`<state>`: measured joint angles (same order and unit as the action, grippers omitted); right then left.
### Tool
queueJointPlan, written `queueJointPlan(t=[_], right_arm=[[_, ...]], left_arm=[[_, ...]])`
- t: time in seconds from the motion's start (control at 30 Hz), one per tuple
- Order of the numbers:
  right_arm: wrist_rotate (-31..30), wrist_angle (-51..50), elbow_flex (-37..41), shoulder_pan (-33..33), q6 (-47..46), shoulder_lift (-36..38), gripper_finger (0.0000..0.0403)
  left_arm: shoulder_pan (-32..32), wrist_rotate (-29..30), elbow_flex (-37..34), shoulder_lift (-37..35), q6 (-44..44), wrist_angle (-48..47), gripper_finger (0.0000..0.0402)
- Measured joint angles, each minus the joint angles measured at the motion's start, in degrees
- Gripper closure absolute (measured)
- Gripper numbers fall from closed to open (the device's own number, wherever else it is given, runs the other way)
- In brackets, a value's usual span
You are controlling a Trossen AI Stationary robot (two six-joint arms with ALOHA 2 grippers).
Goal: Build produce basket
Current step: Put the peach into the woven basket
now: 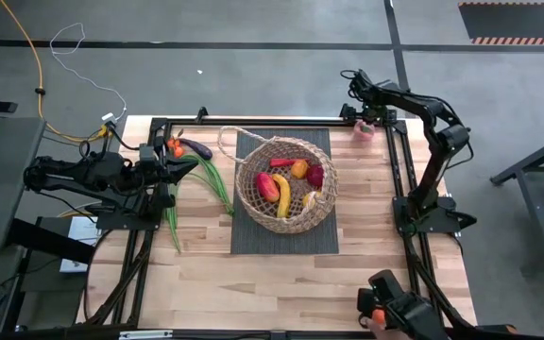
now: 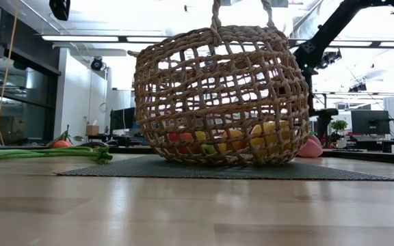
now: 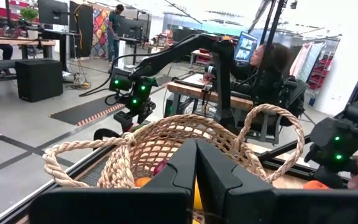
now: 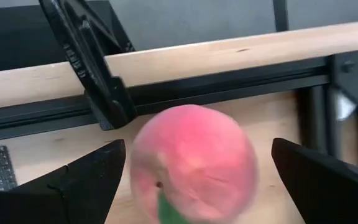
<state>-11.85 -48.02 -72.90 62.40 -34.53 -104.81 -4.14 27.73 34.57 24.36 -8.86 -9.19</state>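
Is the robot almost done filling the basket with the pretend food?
Partly. The round tan wicker basket already holds several toy fruits. The right gripper hangs open around the round pink fruit, not yet gripping. The purple eggplant and long green bean stalks lie outside, by the shut left gripper.

I count one basket (image 1: 285, 184) beyond my closed left gripper (image 3: 196, 163), holding about five pieces of produce (image 1: 291, 179). Between my spread right fingers (image 4: 92, 180) sits one pink fruit (image 4: 192, 163). By my left gripper lie one eggplant (image 1: 195, 147), one orange piece (image 1: 175, 149) and one bean bunch (image 1: 211, 178).
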Motion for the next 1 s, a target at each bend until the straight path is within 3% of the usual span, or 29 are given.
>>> queueJointPlan(t=[0.6, 0.87, 1.0], right_arm=[[1.4, 0.8, 0.0, 0.0, -3.0, -4.8, 0.0012], [0.6, 1.3, 0.0, 0.0, -2.3, -4.8, 0.0068], [1.6, -0.9, 0.0, -0.2, 2.7, -3.4, 0.0081]], left_arm=[[0.0, 0.2, 0.0, 0.0, -1.6, 0.0, 0.0401], [0.0, 0.0, 0.0, 0.0, -2.5, 1.0, 0.0401], [0.0, -0.4, 0.0, 0.0, -2.1, 2.8, 0.0401]])
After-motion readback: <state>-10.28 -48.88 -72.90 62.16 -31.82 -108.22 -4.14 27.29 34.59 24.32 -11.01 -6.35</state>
